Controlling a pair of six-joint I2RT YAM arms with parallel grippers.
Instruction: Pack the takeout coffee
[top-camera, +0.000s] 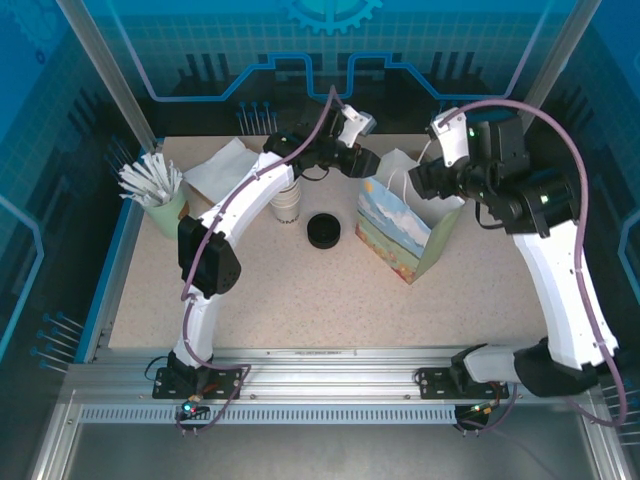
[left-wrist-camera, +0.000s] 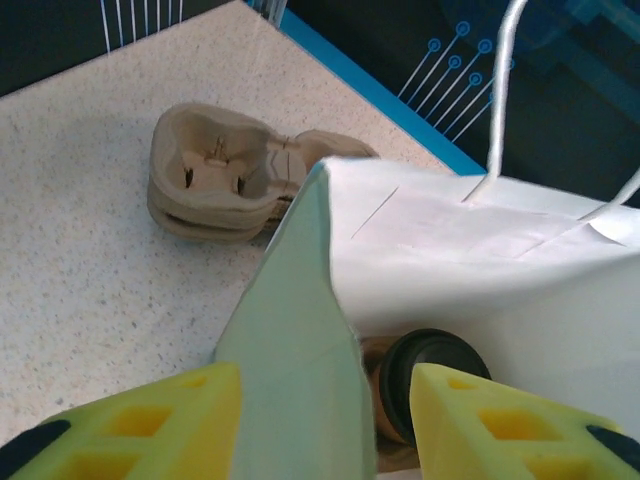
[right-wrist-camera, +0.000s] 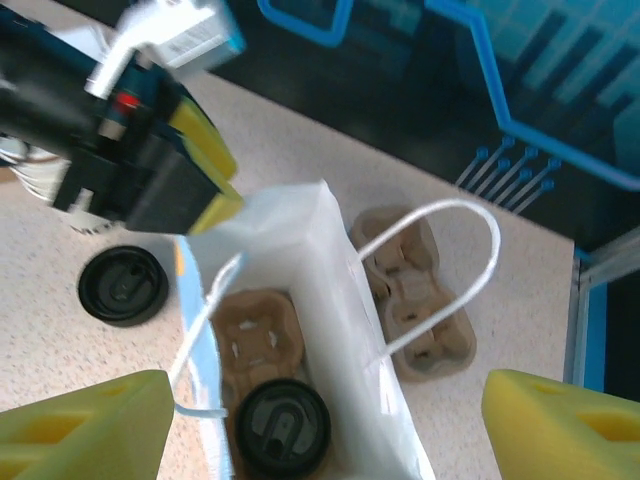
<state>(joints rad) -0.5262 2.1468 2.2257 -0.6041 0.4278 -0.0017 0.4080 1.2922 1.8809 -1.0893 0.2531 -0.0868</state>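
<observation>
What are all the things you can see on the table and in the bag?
takeout coffee: one, tan cup with black lid, inside the bag
cup carrier: one, brown, in the bag under the coffee
paper bag: one, white with a printed side, standing mid-table
carrier stack: one stack, brown, on the table beside the bag
loose lids: black, count unclear, left of the bag
white cups: one stack, left of the lids
green cup: one, holding white sticks, table's left side
napkins: white pile, far left
table: one, speckled beige
left end effector: one, yellow fingers, open astride the bag's edge
right end effector: one, yellow fingers, open above the bag
</observation>
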